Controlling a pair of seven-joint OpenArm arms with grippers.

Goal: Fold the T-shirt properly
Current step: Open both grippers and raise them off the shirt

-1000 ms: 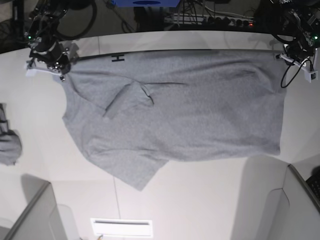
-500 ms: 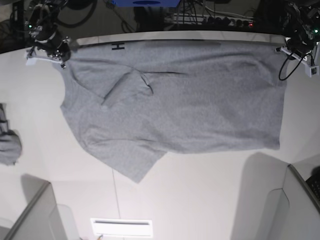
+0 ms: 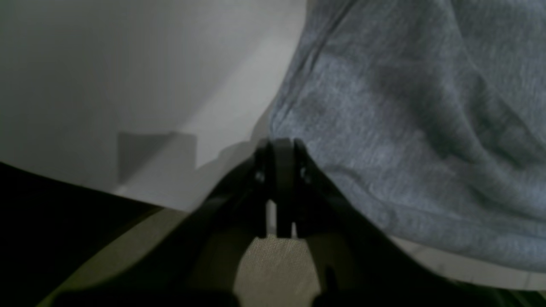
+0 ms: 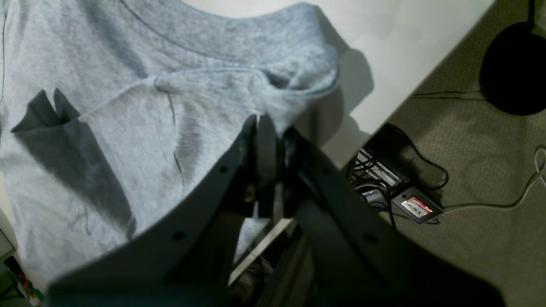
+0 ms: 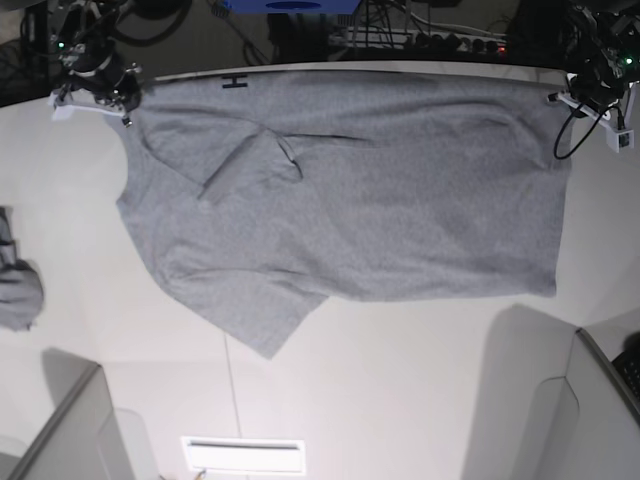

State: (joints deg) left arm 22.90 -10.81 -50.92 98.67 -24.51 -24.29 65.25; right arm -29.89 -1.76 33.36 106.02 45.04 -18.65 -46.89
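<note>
The heather-grey T-shirt (image 5: 350, 190) lies spread across the white table, plain side up, its far edge along the table's back edge. A black letter H (image 5: 235, 81) peeks out at that edge. One sleeve is folded onto the body (image 5: 250, 165); the other sleeve (image 5: 270, 320) points to the front. My right gripper (image 4: 266, 121) is shut on the shirt (image 4: 128, 128) by the collar; in the base view it sits at the far left corner (image 5: 122, 95). My left gripper (image 3: 281, 143) is shut on the shirt's hem corner (image 3: 405, 128), at the far right (image 5: 562, 98).
A small grey cloth lump (image 5: 18, 285) lies at the left table edge. A white label strip (image 5: 243, 455) sits at the front. Grey panels stand at the front left (image 5: 70, 430) and front right (image 5: 590, 420). Cables and a power strip (image 4: 416, 207) lie on the floor behind.
Both grippers have moved toward the table's back edge, dragging the shirt's far edge with them. The whole shirt has slid a little away from the front.
</note>
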